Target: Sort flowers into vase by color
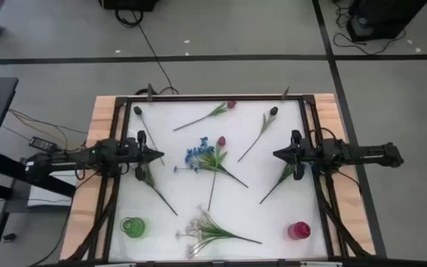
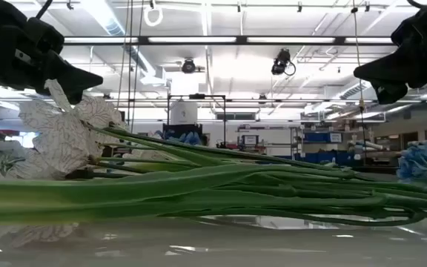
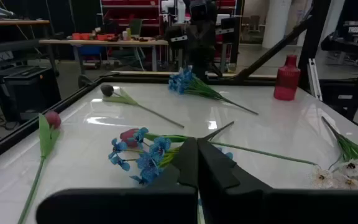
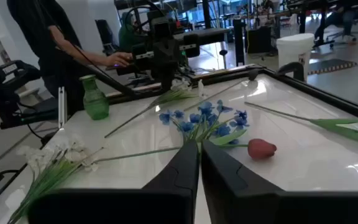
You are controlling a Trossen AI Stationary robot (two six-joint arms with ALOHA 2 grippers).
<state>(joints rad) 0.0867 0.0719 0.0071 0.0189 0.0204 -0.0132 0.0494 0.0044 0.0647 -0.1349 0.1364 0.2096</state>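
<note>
On the white table (image 1: 273,222), between the two facing grippers: blue flowers (image 1: 196,156) with a red tulip (image 1: 221,141) just beside them, green stems trailing away toward the front edge. Left gripper (image 1: 159,155), fingers pressed together to a point and holding nothing, hangs over a stemmed flower (image 1: 154,182) whose stem runs out past the fingertips; ahead of its fingertips lie the blue flowers (seen close in the left wrist view (image 3: 143,155)). Right gripper (image 1: 276,153), fingers likewise closed and empty, hangs above another stemmed flower (image 1: 280,182); the blue cluster (image 4: 204,121) and tulip (image 4: 261,148) lie just past its fingertips. Further items: white spray (image 1: 199,230) near the front edge; second red tulip (image 1: 230,104) and two dark buds (image 1: 273,111), (image 1: 137,110) along the far side. Vases: green vase (image 1: 133,227) at the front corner on the left gripper's side, red vase (image 1: 299,231) at the front corner on the right gripper's side, both upright, no stems in either.
</note>
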